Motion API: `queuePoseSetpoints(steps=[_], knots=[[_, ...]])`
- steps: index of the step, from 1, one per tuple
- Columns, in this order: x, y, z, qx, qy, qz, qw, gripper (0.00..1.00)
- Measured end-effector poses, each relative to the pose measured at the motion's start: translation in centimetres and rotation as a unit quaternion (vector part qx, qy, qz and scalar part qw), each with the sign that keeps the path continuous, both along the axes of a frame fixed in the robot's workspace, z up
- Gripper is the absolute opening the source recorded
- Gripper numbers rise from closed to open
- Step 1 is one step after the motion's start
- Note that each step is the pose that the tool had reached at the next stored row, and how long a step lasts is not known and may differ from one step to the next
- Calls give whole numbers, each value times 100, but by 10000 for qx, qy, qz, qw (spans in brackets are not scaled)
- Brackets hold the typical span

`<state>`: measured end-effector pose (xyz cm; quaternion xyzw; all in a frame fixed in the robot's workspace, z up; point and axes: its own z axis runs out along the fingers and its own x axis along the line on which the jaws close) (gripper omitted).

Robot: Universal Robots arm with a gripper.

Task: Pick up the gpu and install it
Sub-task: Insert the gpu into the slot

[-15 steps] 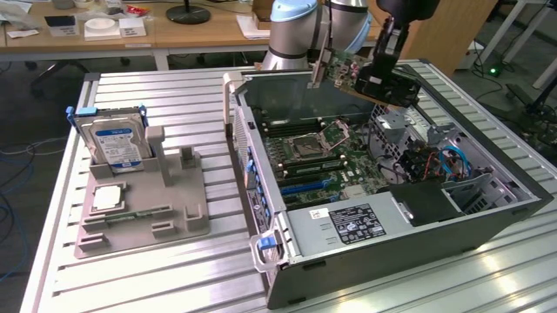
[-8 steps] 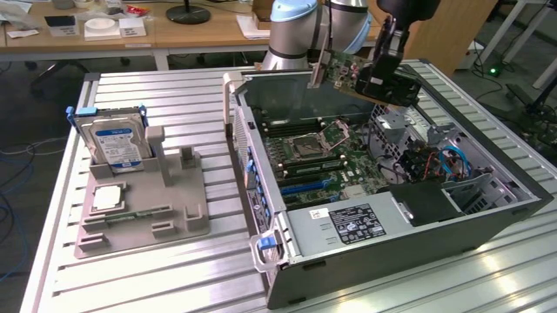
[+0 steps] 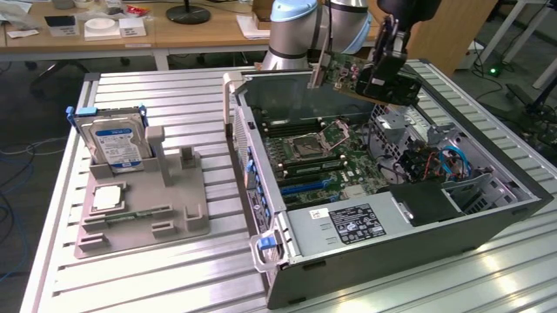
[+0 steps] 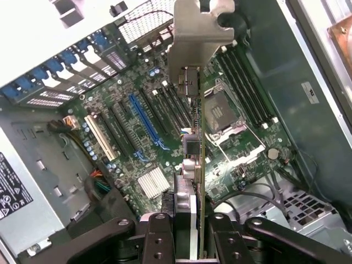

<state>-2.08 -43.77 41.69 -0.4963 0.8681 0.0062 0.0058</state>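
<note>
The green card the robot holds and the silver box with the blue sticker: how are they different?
The gpu is a thin green board; the hard drive is a thicker silver box with a blue label. The gpu hangs in the gripper above the open computer case; the hard drive stands upright in a grey holder on the table. Both are computer parts outside the case.

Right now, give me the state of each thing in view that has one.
gpu: held up over the open case, not seated.
gripper: jaws shut on the gpu.
computer case: on its side, panel off.
blue slot: empty.
hard drive: upright in the grey holder.
memory stick: standing on its long edge in the grey holder.
</note>
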Motion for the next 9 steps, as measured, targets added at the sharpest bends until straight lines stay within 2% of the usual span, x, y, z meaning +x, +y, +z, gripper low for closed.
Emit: queuePoseSetpoints(steps=[9], knots=[[0,-10,-2,0,0,426,9991,28]])
